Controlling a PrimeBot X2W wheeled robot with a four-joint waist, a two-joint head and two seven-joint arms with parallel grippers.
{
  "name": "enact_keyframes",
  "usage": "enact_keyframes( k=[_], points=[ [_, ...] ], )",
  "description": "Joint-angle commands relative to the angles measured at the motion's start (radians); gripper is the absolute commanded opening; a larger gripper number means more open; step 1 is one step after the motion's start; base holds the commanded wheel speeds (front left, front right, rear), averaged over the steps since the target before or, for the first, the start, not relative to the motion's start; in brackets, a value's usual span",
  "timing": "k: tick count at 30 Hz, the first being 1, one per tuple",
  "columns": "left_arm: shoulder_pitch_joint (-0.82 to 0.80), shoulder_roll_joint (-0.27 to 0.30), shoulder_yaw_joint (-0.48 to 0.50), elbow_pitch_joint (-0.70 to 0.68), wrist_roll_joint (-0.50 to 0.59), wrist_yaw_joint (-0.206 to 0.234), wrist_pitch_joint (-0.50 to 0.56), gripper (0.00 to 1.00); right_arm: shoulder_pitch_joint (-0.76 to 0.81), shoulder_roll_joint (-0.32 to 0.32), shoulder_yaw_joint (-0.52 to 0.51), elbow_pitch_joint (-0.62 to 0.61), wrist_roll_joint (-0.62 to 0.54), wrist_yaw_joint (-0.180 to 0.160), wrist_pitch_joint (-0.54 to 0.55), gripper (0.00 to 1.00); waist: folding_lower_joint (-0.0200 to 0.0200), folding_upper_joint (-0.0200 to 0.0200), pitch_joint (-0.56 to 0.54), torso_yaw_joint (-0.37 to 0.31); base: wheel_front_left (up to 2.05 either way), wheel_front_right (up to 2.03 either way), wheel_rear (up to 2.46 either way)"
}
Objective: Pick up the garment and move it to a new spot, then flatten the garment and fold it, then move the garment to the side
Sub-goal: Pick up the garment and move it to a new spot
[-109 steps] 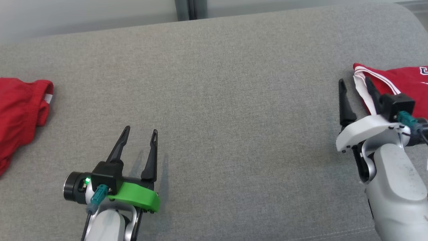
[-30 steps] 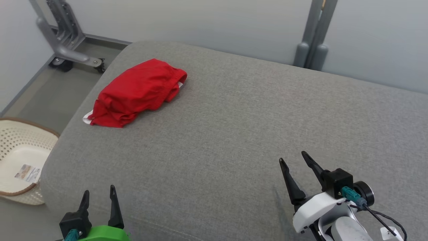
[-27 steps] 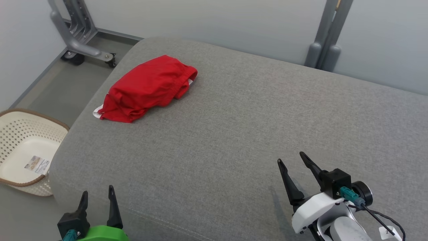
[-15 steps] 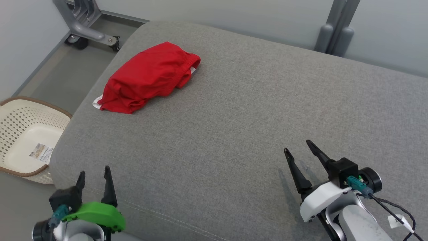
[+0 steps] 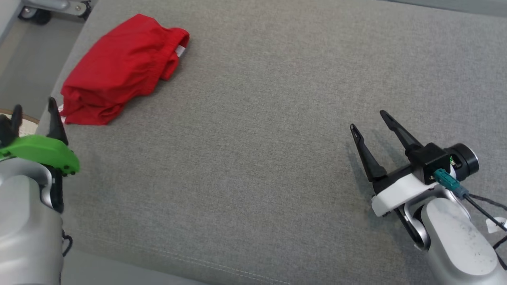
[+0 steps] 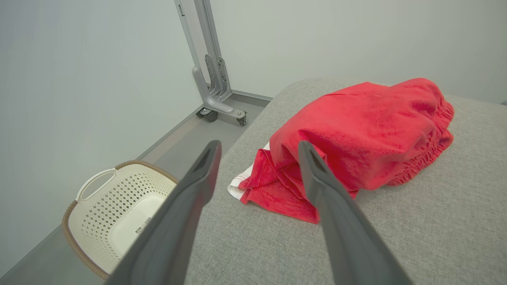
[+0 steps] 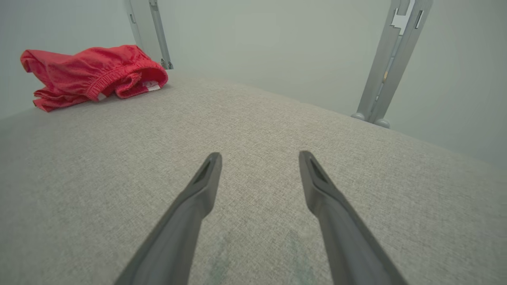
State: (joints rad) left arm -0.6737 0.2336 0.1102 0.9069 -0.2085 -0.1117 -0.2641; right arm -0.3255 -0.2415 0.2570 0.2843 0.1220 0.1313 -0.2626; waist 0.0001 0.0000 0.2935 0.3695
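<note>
A crumpled red garment (image 5: 121, 69) with a white trim lies near the far left corner of the grey cushion (image 5: 253, 158). My left gripper (image 5: 33, 109) hovers open at the cushion's left edge, a short way in front of the garment's near end. Seen from the left wrist, the garment (image 6: 364, 126) lies just beyond that gripper (image 6: 257, 148), nothing between the fingers. My right gripper (image 5: 368, 120) stands open over bare cushion at the right, far from the garment. From the right wrist, the garment (image 7: 93, 75) lies far off at the upper left, well past the open right gripper (image 7: 259, 156).
A cream perforated basket (image 6: 119, 206) with a brown rim stands on the floor left of the cushion. A grey wheeled metal stand (image 6: 216, 91) is behind the cushion's far left corner. Another grey post (image 7: 392, 59) stands behind the cushion against the pale wall.
The head camera has tilted down and turned, so the scene shifted. My left gripper has risen and come forward toward the garment's near end. The right gripper stays open over the cushion.
</note>
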Motion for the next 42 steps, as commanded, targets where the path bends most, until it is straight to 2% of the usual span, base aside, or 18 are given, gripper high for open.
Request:
enact_keyframes(
  k=[1,9,15,16,17,22,27,32,35,42],
  points=[
    [-0.067,0.024,0.007,0.045,-0.011,-0.002,0.000,1.00,-0.034,-0.015,0.001,-0.024,-0.005,-0.002,-0.003,1.00,-0.0001,0.0000,0.130,-0.108,0.00,0.00,0.00],
    [-0.199,0.080,0.043,0.204,-0.054,0.011,0.013,1.00,-0.075,-0.038,-0.004,-0.090,-0.019,-0.002,-0.003,1.00,-0.0001,0.0000,0.222,-0.184,0.00,0.00,0.00],
    [-0.255,0.079,0.072,0.300,-0.094,0.025,0.008,1.00,-0.078,-0.044,-0.030,-0.129,-0.021,-0.001,-0.003,1.00,-0.0001,0.0000,0.265,-0.224,0.00,0.00,0.00],
    [-0.256,0.076,0.072,0.306,-0.096,0.024,0.007,0.88,-0.076,-0.042,-0.032,-0.130,-0.020,-0.001,-0.003,1.00,-0.0001,0.0000,0.264,-0.227,0.00,0.00,0.00],
    [-0.254,0.074,0.072,0.309,-0.098,0.023,0.006,0.01,-0.073,-0.038,-0.033,-0.130,-0.020,-0.001,-0.003,1.00,-0.0001,0.0000,0.261,-0.230,0.00,0.00,0.00],
    [-0.217,0.071,0.064,0.300,-0.093,0.018,0.001,0.00,-0.063,-0.014,-0.038,-0.113,-0.016,-0.001,-0.002,1.00,-0.0001,0.0000,0.216,-0.241,0.00,0.00,0.00],
    [-0.181,0.060,0.055,0.104,-0.063,0.005,-0.001,0.00,-0.046,0.015,-0.046,-0.095,-0.007,-0.002,-0.003,1.00,-0.0001,0.0000,0.148,-0.247,0.00,0.00,0.00],
    [-0.145,0.011,0.023,-0.088,-0.044,-0.013,-0.002,0.00,-0.024,0.050,-0.049,-0.074,0.002,-0.001,-0.003,1.00,-0.0001,0.0000,0.071,-0.267,0.00,0.00,0.00],
    [-0.129,-0.018,-0.024,-0.180,-0.038,-0.020,-0.002,0.00,-0.012,0.072,-0.049,-0.065,0.006,-0.001,-0.003,1.00,-0.0001,0.0000,0.029,-0.289,0.00,0.00,0.00],
    [-0.074,-0.093,-0.271,-0.385,-0.135,-0.019,-0.002,0.00,0.016,0.107,-0.060,-0.050,0.014,-0.001,-0.003,1.00,-0.0001,0.0000,-0.042,-0.368,0.00,0.00,0.00]
  ],
)
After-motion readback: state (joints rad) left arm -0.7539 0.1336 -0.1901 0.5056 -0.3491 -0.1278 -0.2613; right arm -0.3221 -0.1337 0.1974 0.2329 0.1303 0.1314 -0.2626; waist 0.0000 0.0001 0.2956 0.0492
